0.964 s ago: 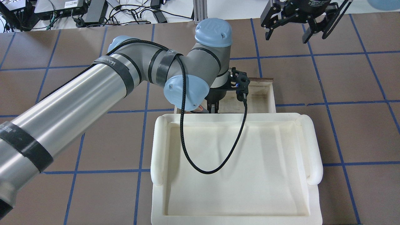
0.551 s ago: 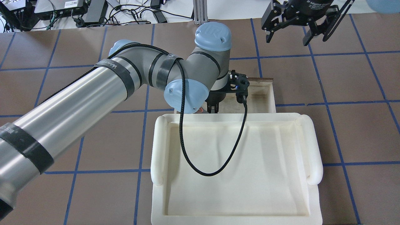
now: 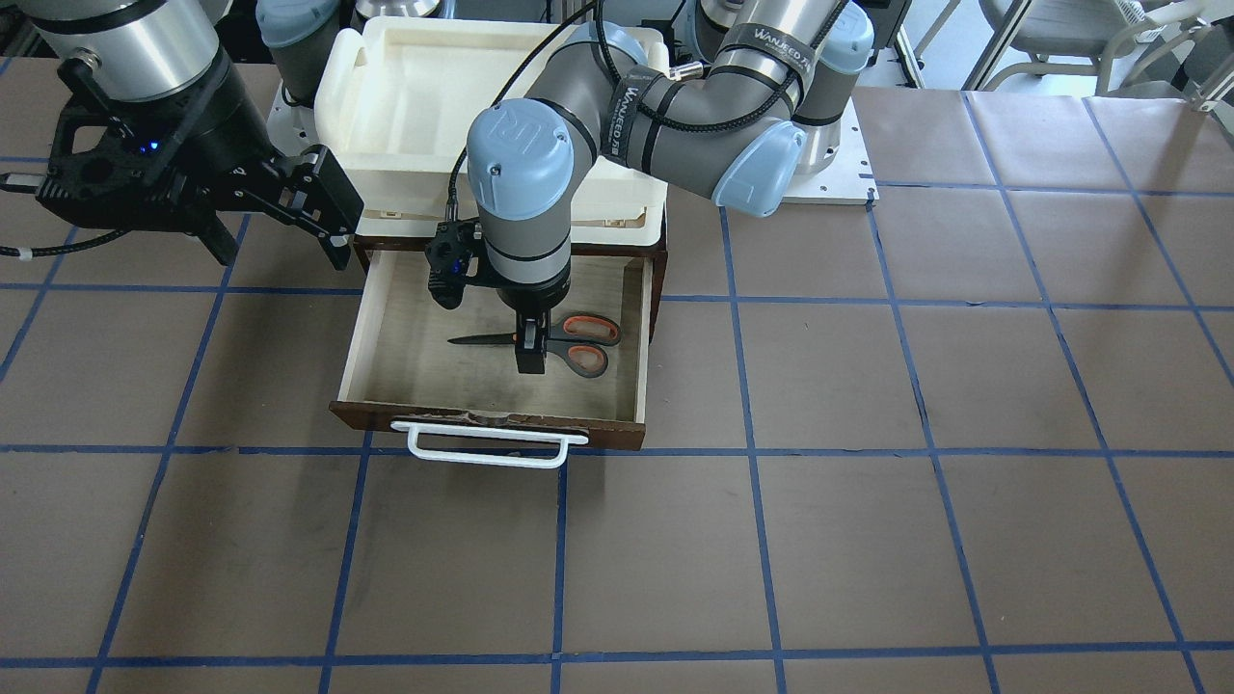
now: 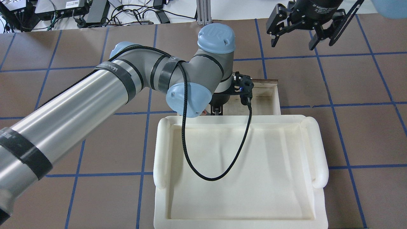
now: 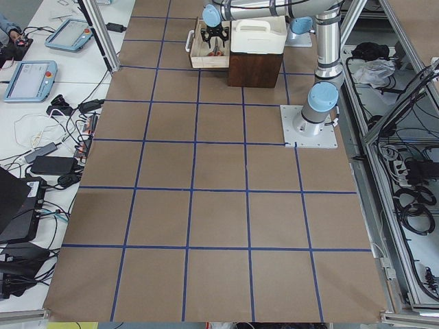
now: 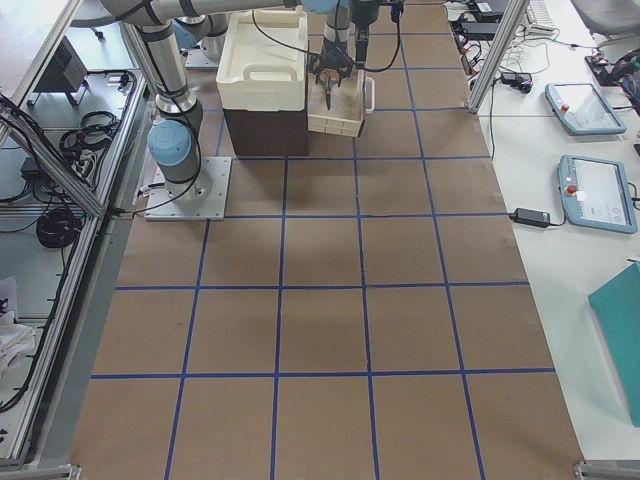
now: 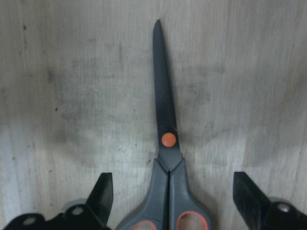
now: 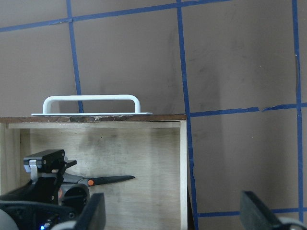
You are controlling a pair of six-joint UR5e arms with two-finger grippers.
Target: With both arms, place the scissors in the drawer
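Let go: the scissors (image 3: 564, 339) lie flat in the drawer (image 3: 415, 366).
From the front, we see the left gripper (image 3: 528, 359) straddling them. At the left wrist, its fingers (image 7: 101, 197) stand wide apart, off the handles. Overhead, the right gripper (image 4: 293, 38) hangs open, well apart. A crooked lift could, we judge, snag a loop and drag the scissors.

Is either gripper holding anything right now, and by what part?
Nothing is held. The left gripper stands open astride the scissors, which lie in the drawer; the right gripper is open and empty.
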